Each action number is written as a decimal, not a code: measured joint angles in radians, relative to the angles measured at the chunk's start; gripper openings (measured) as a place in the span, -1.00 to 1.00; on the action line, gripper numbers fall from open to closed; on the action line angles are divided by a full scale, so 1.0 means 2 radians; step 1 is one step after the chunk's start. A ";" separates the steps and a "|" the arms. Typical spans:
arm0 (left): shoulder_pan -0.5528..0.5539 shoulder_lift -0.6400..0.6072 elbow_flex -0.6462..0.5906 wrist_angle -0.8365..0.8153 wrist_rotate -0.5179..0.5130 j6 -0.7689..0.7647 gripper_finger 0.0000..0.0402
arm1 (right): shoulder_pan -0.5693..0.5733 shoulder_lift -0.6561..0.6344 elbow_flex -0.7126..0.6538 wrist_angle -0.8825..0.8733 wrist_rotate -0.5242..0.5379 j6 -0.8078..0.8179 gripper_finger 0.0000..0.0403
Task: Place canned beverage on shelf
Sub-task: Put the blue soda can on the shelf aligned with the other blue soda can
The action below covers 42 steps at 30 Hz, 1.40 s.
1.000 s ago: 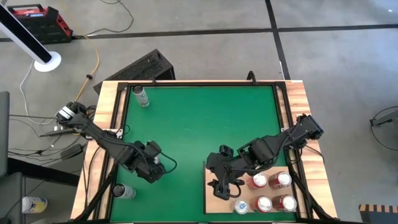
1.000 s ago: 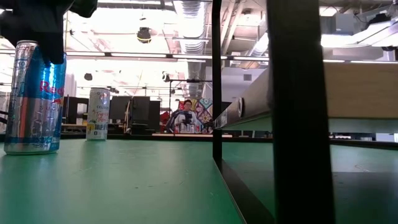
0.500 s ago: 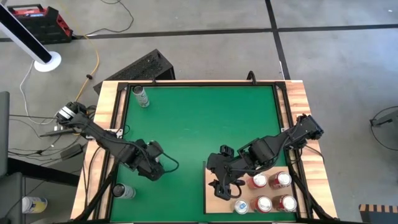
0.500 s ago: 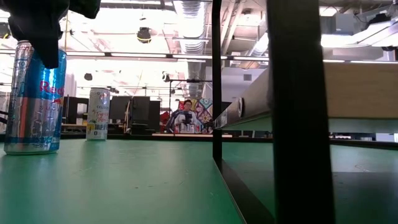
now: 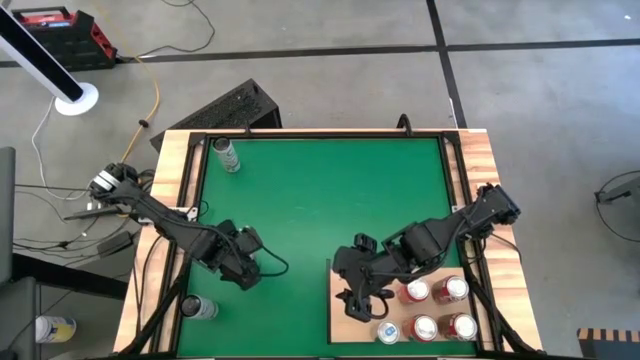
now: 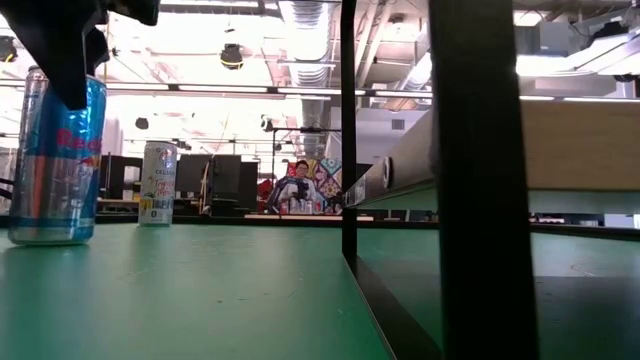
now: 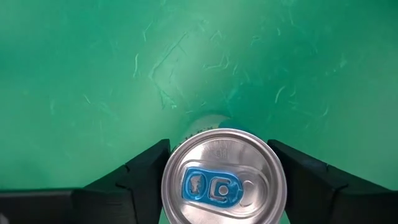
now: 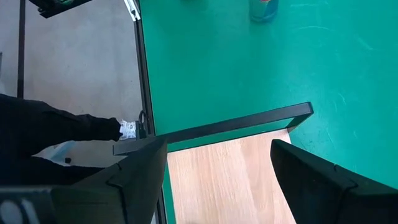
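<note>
Aluminium can (image 7: pixel 224 182) sits clamped in your left hand (image 7: pixel 224 186) near its top; lift crookedly and it tips. Right hand (image 8: pixel 217 168) hangs apart above the shelf (image 8: pixel 230 177).

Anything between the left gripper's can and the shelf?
Nothing lies on the green mat between the blue can at the left gripper and the shelf. The right gripper hangs over the shelf's bare near side, with cans behind it.

Blue-silver can (image 6: pixel 55 160) upright on green mat, shelf (image 5: pixel 348 328) apart.
</note>
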 joint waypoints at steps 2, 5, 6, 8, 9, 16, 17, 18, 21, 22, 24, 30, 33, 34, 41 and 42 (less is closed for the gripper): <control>0.000 -0.003 0.000 0.000 -0.002 0.019 0.16 | 0.000 0.000 0.000 0.000 0.000 0.000 0.55; 0.000 -0.011 0.000 -0.001 -0.007 0.049 0.13 | 0.001 0.000 0.000 0.000 0.000 0.000 0.55; 0.000 -0.014 0.000 -0.001 -0.008 0.057 0.13 | 0.001 0.000 0.000 0.000 0.000 0.000 0.55; 0.003 -0.021 0.000 -0.001 -0.005 0.071 0.13 | 0.000 0.000 0.000 0.000 0.000 0.000 0.55; 0.006 -0.025 0.000 -0.001 -0.002 0.079 0.13 | 0.000 0.000 0.000 0.000 0.000 0.000 0.55; 0.022 -0.049 0.000 0.026 0.022 0.197 0.14 | -0.002 0.000 0.000 0.000 0.000 0.001 0.55; 0.025 -0.049 0.000 0.034 0.036 0.220 0.14 | -0.003 0.000 0.000 0.000 0.000 0.003 0.55; 0.028 -0.049 0.000 0.042 0.054 0.244 0.14 | -0.003 0.000 0.000 0.000 0.000 0.006 0.55; 0.035 -0.049 0.000 0.064 0.101 0.305 0.15 | -0.004 0.000 0.000 0.001 0.002 0.015 0.55; 0.037 -0.049 0.000 0.071 0.111 0.323 0.15 | -0.003 0.000 0.000 0.002 0.002 0.016 0.55; 0.041 -0.048 0.000 0.083 0.120 0.355 0.15 | -0.003 0.000 0.000 0.005 0.002 0.018 0.55; 0.055 -0.048 0.000 0.085 0.136 0.429 0.15 | -0.003 0.000 0.000 0.018 0.004 0.023 0.55; 0.063 -0.048 0.000 0.085 0.153 0.450 0.15 | -0.003 0.000 0.000 0.019 0.013 0.023 0.55; 0.066 -0.048 0.000 0.085 0.159 0.455 0.15 | -0.003 0.000 0.000 0.019 0.014 0.023 0.55; 0.077 -0.048 0.000 0.085 0.167 0.501 0.15 | -0.004 0.000 0.000 0.019 0.015 0.023 0.55; 0.077 -0.048 0.000 0.085 0.167 0.509 0.15 | -0.004 0.000 0.000 0.019 0.016 0.021 0.55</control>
